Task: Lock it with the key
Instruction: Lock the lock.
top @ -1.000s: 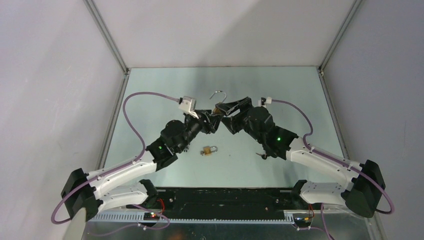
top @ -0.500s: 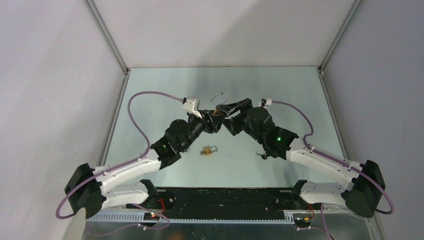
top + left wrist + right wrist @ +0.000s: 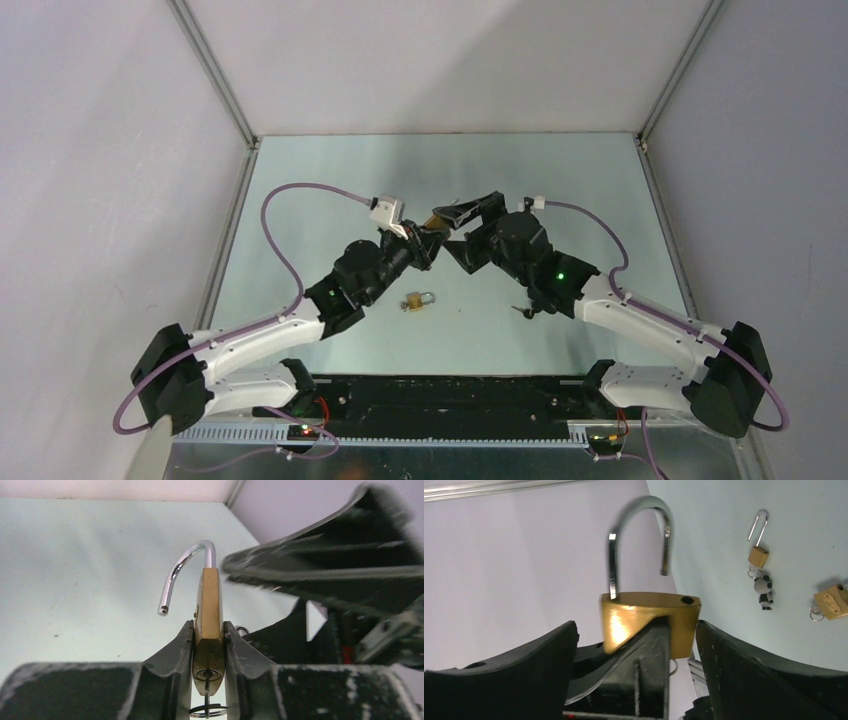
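Note:
A brass padlock (image 3: 207,605) with its steel shackle (image 3: 185,565) swung open is held above the table, between the two arms (image 3: 436,216). My left gripper (image 3: 208,627) is shut on the sides of its body. The key (image 3: 207,682) sits in the keyhole underneath, its ring hanging below. My right gripper (image 3: 636,630) stands open around the padlock (image 3: 649,617), with a visible gap on one side. Its fingers (image 3: 325,560) lie just right of the lock in the left wrist view. The shackle's free end (image 3: 664,572) is out of its hole.
A small brass padlock (image 3: 420,300) lies on the green table in front of the arms. The right wrist view shows a long-shackled small padlock (image 3: 758,555), a panda charm (image 3: 764,587) and another brass padlock (image 3: 831,602) on the table. Grey walls enclose the table.
My left gripper moved in and closed on the padlock body. My right gripper opened wider and let go of it. The lock sits a little lower than before.

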`<state>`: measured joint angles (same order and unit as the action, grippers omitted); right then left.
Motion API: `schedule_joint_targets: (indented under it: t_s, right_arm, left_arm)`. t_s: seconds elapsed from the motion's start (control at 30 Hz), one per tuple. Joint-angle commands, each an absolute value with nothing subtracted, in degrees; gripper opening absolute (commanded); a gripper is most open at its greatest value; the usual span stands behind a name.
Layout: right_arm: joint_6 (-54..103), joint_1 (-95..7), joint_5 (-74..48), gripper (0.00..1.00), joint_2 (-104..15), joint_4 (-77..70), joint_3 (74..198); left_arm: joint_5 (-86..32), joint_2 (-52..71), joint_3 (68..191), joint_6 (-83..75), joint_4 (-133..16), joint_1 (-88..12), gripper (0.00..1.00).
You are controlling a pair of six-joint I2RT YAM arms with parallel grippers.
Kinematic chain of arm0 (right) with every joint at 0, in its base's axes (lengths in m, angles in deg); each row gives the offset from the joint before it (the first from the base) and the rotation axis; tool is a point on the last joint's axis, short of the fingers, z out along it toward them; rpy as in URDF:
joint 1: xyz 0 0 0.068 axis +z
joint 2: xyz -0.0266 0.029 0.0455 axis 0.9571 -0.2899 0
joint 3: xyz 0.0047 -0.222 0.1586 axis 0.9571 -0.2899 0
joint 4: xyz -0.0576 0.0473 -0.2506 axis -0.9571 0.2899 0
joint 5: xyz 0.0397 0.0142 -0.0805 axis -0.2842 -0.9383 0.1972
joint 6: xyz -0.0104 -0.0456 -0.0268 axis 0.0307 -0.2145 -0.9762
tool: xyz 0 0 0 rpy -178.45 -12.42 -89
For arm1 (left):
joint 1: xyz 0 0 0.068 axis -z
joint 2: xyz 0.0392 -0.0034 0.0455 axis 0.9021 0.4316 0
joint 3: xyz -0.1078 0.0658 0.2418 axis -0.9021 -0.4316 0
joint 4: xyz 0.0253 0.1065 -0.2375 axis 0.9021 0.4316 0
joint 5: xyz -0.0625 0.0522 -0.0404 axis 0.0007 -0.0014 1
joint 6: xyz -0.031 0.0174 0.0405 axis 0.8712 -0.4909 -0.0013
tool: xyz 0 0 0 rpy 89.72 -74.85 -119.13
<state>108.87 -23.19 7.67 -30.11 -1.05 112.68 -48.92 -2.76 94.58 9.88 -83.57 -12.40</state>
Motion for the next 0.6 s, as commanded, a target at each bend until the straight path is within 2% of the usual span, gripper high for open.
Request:
schedule_joint_targets:
  t_s: [0.0, 0.2, 0.37, 0.57]
  right_arm:
    - [103.95, -25.00, 6.59, 0.98, -25.78, -2.59, 114.13]
    - [87.83, -30.54, 3.78, 0.99, -19.66, -0.89, 112.35]
    - [71.21, -38.49, -10.30, 0.98, -15.71, -1.53, 110.79]
    - [49.78, -42.85, -19.18, 0.98, -11.11, -0.36, 110.74]
  left_arm:
    - [-54.22, -5.12, 95.21, 7.52, -85.55, -12.99, 0.00]
    - [-51.87, -7.51, 95.41, 6.75, -82.55, -15.60, 0.00]
    - [-46.79, -11.27, 95.49, 6.41, -77.41, -19.58, 0.00]
    - [-38.11, -16.61, 97.69, 2.85, -68.55, -22.15, 0.00]
